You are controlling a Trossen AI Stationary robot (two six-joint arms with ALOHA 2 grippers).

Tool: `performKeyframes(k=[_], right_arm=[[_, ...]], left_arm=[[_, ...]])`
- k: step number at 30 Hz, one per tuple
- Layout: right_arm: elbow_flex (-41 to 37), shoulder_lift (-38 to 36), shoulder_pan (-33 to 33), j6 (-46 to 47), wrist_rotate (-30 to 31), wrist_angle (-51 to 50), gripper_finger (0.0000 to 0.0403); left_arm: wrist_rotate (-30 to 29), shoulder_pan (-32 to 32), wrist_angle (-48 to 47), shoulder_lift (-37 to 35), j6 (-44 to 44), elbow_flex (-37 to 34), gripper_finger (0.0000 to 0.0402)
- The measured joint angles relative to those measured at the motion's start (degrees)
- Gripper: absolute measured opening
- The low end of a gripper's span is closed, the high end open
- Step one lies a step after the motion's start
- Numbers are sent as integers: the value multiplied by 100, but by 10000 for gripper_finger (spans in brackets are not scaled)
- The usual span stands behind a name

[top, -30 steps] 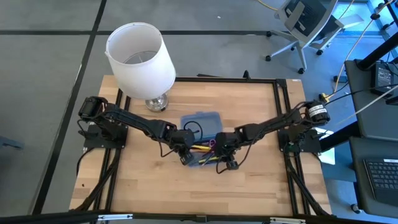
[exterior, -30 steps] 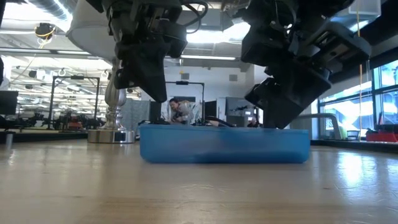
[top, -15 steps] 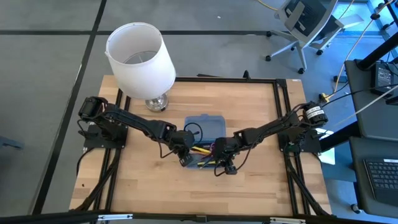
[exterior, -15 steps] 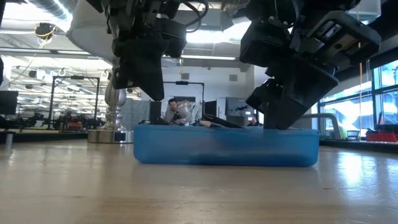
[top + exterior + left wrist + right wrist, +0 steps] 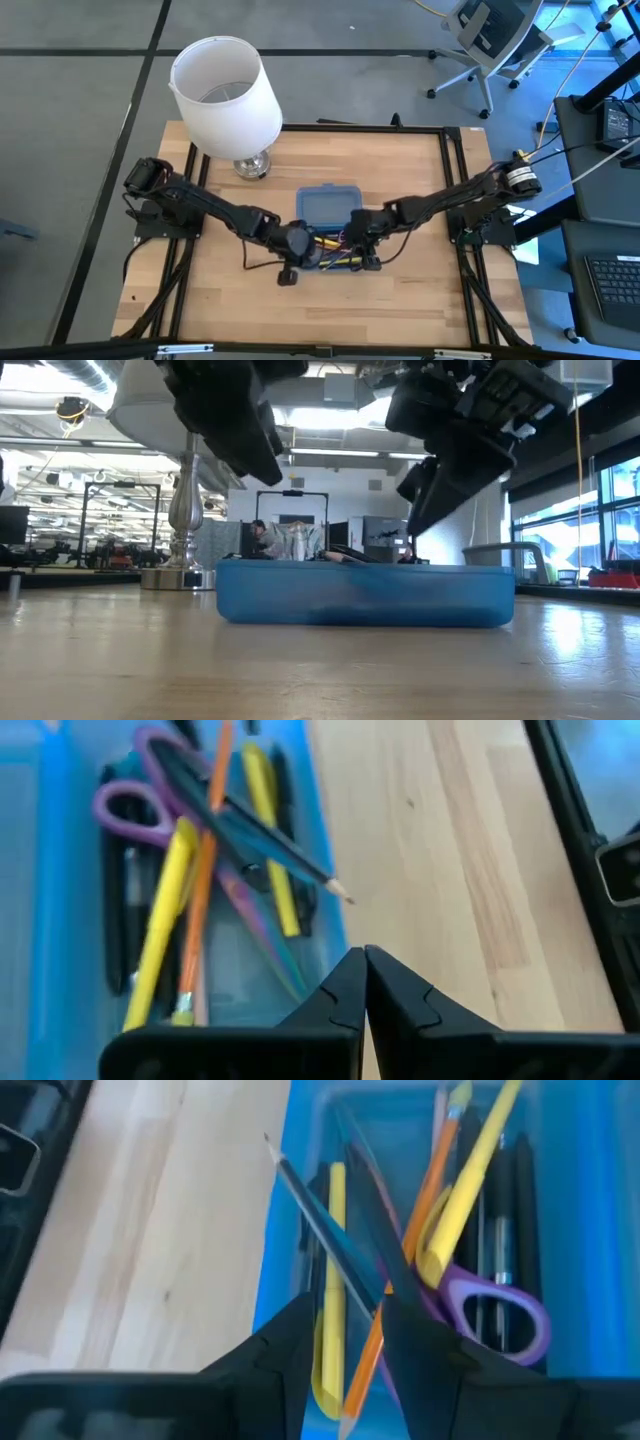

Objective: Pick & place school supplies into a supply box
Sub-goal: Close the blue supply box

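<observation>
Wooden bench [image 5: 230,290] planks carry the blue pencil case [image 5: 327,225] at the middle, and we see pens, pencils and the purple scissors [image 5: 135,805] already inside it. Our left end effector [image 5: 365,982] is pressed together and empty just beside the case; our right end effector [image 5: 345,1325] stands spread above a dark pencil [image 5: 330,1220]. That pencil pokes over the rim, so we judge little remains.

No legible text or labels anywhere
</observation>
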Motion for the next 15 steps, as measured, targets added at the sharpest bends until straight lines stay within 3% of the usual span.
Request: performKeyframes(k=[8,15], right_arm=[[0,-37,-119,1,-5,-2,123],[0,-37,-129,-4,54,-9,123]], left_arm=[[33,-375,306,455,68,1,7],[-46,-496,516,567,-72,1,52]])
